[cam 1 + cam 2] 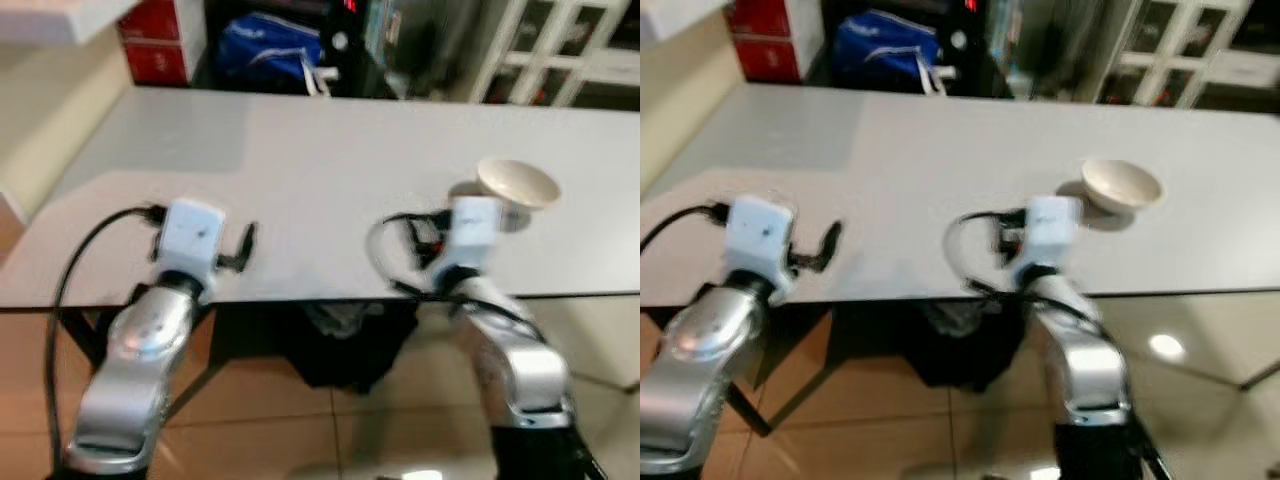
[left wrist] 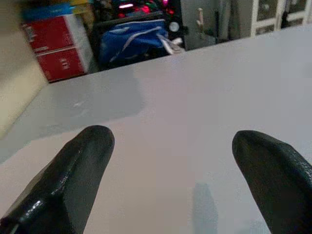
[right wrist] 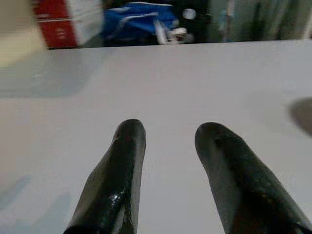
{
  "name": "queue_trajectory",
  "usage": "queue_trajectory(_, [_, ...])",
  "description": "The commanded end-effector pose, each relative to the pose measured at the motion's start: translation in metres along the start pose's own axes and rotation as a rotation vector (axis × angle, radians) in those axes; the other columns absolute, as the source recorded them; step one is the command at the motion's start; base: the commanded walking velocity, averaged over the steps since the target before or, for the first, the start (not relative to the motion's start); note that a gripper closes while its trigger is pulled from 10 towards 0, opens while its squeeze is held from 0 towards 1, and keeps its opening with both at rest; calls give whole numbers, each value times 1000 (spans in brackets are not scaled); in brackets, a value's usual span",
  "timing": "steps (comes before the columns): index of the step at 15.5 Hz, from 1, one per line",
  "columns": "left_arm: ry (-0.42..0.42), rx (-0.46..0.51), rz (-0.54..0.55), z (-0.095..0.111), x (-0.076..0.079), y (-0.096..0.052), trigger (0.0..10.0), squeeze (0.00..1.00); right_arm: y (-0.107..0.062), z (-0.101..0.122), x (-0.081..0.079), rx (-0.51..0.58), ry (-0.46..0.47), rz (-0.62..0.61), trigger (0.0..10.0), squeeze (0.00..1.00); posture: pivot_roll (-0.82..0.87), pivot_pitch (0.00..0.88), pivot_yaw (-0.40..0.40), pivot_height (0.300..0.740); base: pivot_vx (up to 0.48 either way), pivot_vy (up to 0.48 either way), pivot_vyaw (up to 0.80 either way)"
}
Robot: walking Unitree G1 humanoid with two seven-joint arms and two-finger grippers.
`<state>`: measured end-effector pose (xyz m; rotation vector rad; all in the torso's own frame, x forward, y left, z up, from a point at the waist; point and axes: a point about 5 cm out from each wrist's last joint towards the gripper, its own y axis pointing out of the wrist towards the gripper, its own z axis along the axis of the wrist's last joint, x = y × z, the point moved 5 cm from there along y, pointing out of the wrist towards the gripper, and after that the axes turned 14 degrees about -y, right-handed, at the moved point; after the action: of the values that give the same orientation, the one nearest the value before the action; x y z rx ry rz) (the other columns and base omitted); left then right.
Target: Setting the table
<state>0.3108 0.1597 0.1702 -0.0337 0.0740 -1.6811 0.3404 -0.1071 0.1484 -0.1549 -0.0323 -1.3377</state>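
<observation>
Task judged barely begun: one cream bowl (image 1: pixel 517 184) is set on the white table (image 1: pixel 330 150), right of centre, just past the right wrist; no other tableware is seen on the top, so most of the setting appears left to do. Bowl interior can't be made out w/ certainty due to blur; nothing is seen standing in it.

Left gripper (image 2: pixel 178 170) is held over the near-left part of the table, fingers spread wide, nothing between them. Right gripper (image 3: pixel 168 161) is held over the near-right part, fingers narrowly apart, nothing gripped; bowl sits just beside it, to the right, not touched as far as can be told.

Beyond the far edge: red boxes (image 1: pixel 160 40) and a blue bag (image 1: pixel 270 50) are seen, unrelated to task.
</observation>
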Motion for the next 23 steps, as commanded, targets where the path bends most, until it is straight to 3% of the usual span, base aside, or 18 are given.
queue_trajectory(1, [-3, 30, -14, 8, 7, -2, 10000, 0, 1, 3, 8, 13, -21, -11, 10000, 1000, 17, 0, -80, 740, 0, 480, -419])
queue_trajectory(3, [10, 30, -12, 7, 7, 0, 10000, 0, 7, 2, 2, 11, -21, 15, 10000, 1000, 13, 0, -84, 740, 0, 480, 0])
queue_trajectory(4, [17, 34, -23, 7, 10, 1, 10000, 0, 7, 2, -1, 14, -30, 31, 10000, 0, 10, 0, -85, 740, 0, 480, 0])
queue_trajectory(10, [58, 57, -26, 16, 12, 3, 10000, 0, 11, 7, -5, 48, -19, 29, 10000, 0, 36, 0, -97, 740, 0, 480, 0])
queue_trajectory(11, [57, 59, -15, 17, 9, 4, 10000, 0, 12, 10, -6, 61, -7, 30, 10000, 1000, 44, 0, -97, 740, 0, 480, 0])
queue_trajectory(17, [66, 69, -15, 20, 8, 8, 10000, 0, 13, 14, -1, 73, -63, 2, 10000, 1000, 35, 0, -86, 740, 0, 480, 0])
queue_trajectory(18, [71, 79, -13, 23, 8, 9, 10000, 0, 15, 11, -1, 55, -75, 0, 10000, 651, 40, 0, -85, 740, 0, 480, 0])
queue_trajectory(19, [68, 86, -10, 25, 7, 10, 10000, 0, 16, 10, -2, 50, -68, 5, 10000, 0, 43, 0, -85, 740, 0, 480, -788])
queue_trajectory(23, [70, 119, 21, 34, -2, 10, 10000, 0, 19, 16, -5, 81, -86, -3, 10000, 0, 53, 0, -87, 740, 0, 480, -545])
